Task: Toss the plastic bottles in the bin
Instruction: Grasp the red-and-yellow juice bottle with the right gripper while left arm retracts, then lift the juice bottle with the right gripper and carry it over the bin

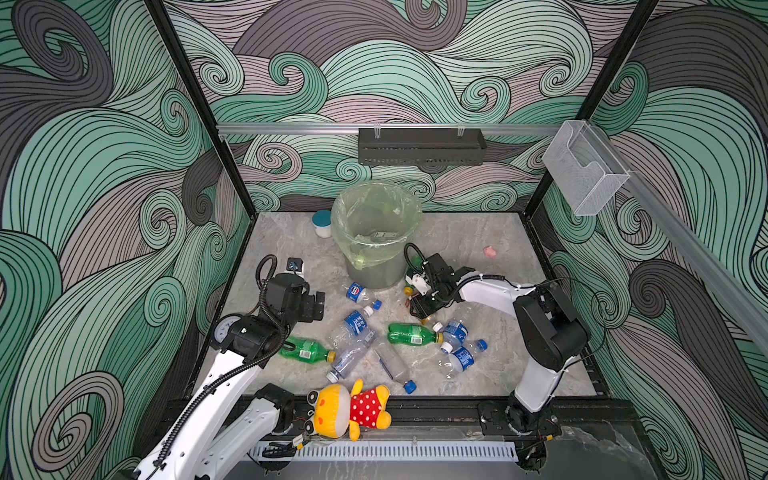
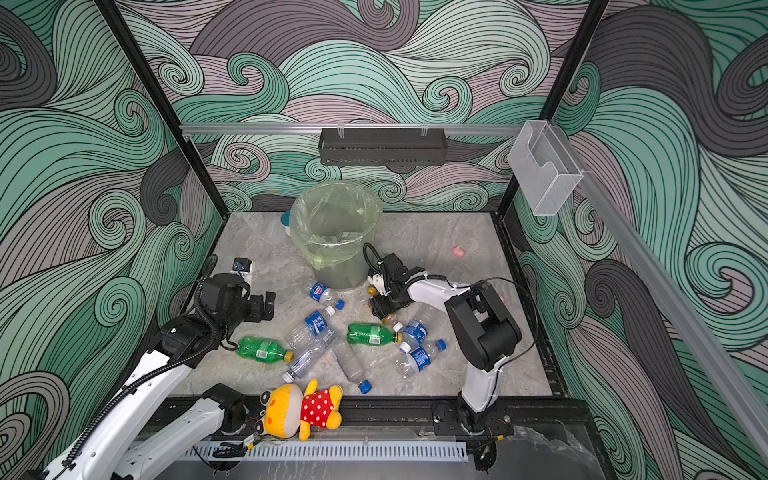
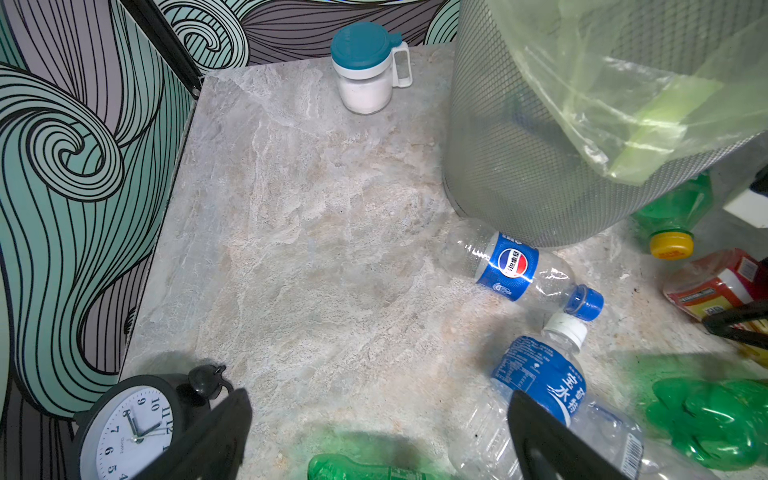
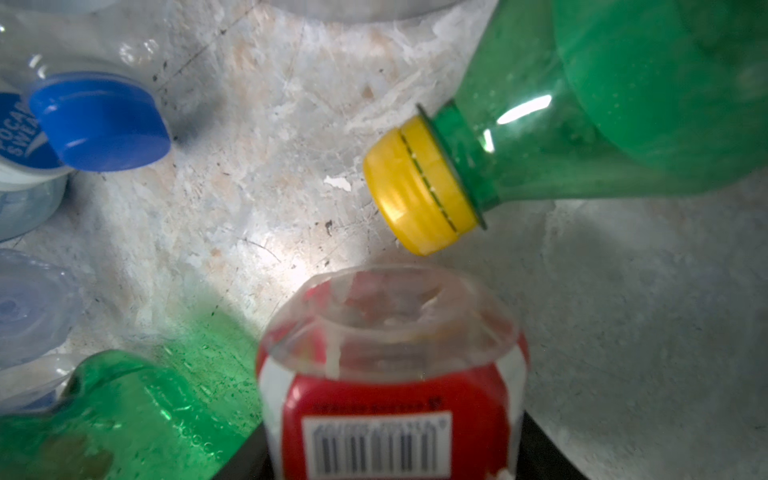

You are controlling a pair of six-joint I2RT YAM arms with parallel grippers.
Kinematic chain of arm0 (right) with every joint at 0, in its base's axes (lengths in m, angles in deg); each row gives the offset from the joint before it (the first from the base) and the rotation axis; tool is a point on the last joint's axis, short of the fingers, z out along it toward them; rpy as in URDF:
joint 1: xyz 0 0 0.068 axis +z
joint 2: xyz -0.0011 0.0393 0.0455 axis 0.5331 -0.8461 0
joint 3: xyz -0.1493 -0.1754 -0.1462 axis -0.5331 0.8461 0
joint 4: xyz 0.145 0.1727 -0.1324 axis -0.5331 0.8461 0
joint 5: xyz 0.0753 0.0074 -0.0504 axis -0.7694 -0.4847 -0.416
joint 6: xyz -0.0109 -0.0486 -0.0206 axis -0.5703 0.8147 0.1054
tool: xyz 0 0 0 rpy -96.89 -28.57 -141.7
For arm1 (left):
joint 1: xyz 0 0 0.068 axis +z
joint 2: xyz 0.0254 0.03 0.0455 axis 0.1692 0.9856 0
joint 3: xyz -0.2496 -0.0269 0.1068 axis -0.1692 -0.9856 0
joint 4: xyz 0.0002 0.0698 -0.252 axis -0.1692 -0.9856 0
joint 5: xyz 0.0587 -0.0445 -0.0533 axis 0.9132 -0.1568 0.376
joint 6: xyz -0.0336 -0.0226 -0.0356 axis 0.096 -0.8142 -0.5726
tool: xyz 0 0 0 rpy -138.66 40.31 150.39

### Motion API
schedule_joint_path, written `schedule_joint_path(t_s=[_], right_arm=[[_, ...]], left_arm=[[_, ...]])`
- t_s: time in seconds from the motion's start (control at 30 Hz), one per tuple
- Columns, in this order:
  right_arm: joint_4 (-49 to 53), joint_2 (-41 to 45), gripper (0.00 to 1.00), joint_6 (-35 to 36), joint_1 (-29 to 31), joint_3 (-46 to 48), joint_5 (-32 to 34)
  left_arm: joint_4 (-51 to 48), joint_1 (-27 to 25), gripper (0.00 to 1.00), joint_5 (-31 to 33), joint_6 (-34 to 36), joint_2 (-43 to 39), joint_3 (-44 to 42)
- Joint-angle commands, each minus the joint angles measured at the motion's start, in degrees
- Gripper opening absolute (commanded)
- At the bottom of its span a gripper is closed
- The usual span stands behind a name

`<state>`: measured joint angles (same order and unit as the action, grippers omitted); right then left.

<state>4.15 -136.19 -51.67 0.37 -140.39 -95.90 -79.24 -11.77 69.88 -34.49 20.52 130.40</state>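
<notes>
Straddling red-labelled bottle (image 4: 390, 374) near bin (image 1: 374, 274), right fingers (image 4: 544, 453) close against it, grip unclear; left fingers (image 3: 552, 449) wide open, empty.

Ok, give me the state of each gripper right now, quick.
Left gripper: open, holding nothing.
Right gripper: closing on the red-labelled bottle, jaws at both its sides.

Roughly eleven bottles (image 1: 411, 333), one bin (image 1: 376, 274), one jar (image 1: 322, 224), one clock (image 3: 129, 428)
</notes>
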Motion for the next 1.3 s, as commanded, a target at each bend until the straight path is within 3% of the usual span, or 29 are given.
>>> schedule_joint_path(t_s=[0.0, 0.27, 0.63, 1.03, 1.27], right_arm=[[-2.8, 4.0, 0.6, -1.2, 0.3, 1.6, 1.4], [-5.6, 10.7, 0.55, -5.0, -2.4, 4.0, 4.0], [-6.7, 20.9, 0.51, -10.4, -10.6, 8.0, 0.0], [-6.4, 32.5, 0.47, -11.0, -11.1, 11.9, 0.2], [-2.1, 35.1, 0.46, -11.2, -11.1, 6.6, -1.5]], left_arm=[[-0.9, 0.5, 0.99, 1.6, 0.1, -0.9, -0.3], [-1.1, 0.6, 0.99, 1.9, 0.3, -1.2, -0.5], [-0.5, 0.5, 0.99, 1.3, 0.2, -0.5, -0.8], [0.0, 0.5, 0.99, 0.3, 0.5, 1.1, -0.6], [-1.0, 0.5, 0.99, 0.8, 0.5, 1.1, -0.1]])
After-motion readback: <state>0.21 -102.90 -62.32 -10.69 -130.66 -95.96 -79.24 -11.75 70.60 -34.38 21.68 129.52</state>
